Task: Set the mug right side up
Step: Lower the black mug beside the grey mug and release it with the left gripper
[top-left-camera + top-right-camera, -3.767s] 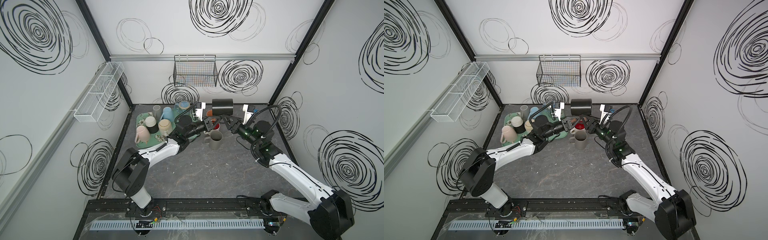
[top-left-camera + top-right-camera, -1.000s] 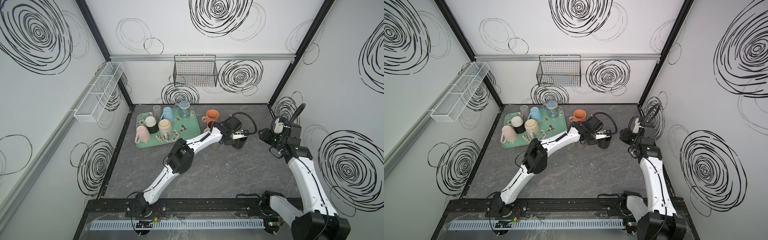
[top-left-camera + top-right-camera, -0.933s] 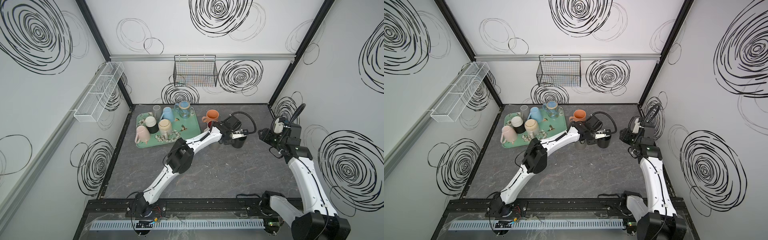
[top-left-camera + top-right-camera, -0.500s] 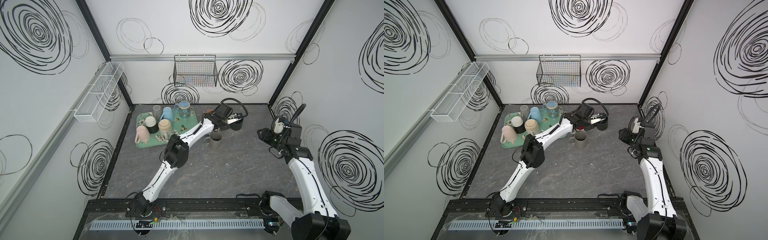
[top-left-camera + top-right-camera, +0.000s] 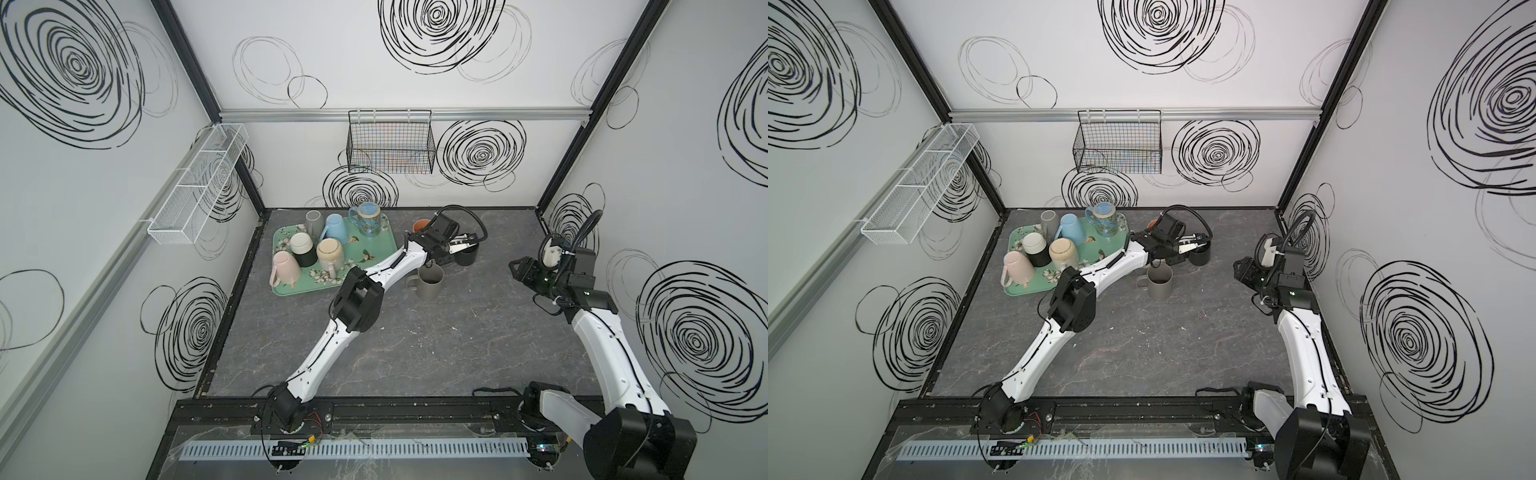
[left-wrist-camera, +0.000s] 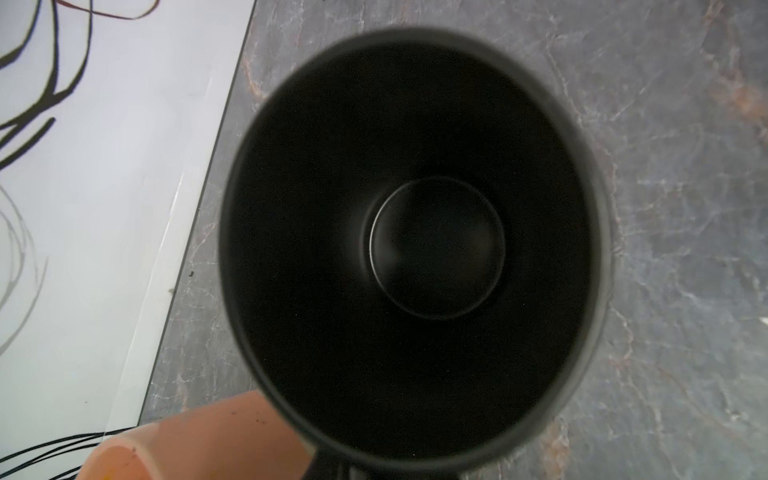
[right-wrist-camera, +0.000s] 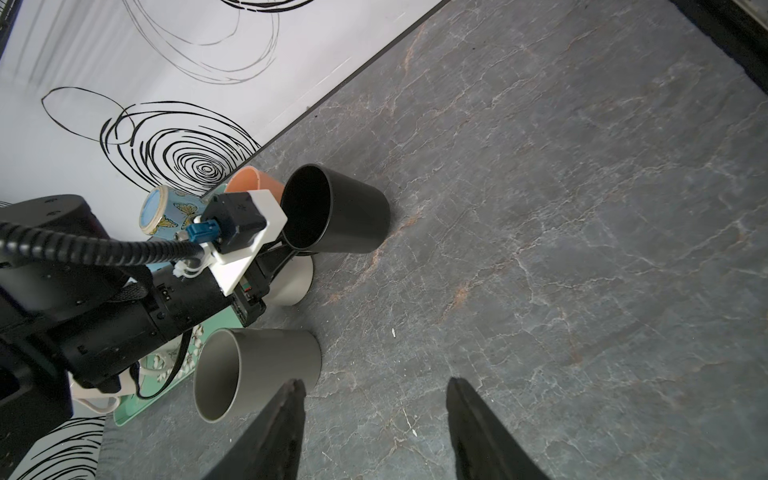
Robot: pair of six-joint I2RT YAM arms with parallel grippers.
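Note:
The black mug point(image 5: 466, 257) point(image 5: 1200, 255) stands mouth up near the back of the table, beside an orange mug point(image 5: 420, 225). My left gripper point(image 5: 459, 249) point(image 5: 1190, 246) is shut on its handle, seen from the side in the right wrist view point(image 7: 286, 249). The left wrist view looks straight down into the black mug point(image 6: 415, 249), and the jaws are hidden under its rim. Whether its base touches the table I cannot tell. My right gripper point(image 5: 515, 266) point(image 7: 374, 384) hangs open and empty, far to the right.
A grey mug point(image 5: 430, 282) point(image 7: 257, 370) stands upright just in front of the left arm. A white mug point(image 7: 293, 278) sits under the left wrist. A green tray point(image 5: 282, 291) holds several mugs at the back left. A wire basket point(image 5: 390, 149) hangs on the back wall.
The left arm has carried the black mug from right of the grey mug toward the back wall, next to the orange mug. The right arm has moved down and to the right.

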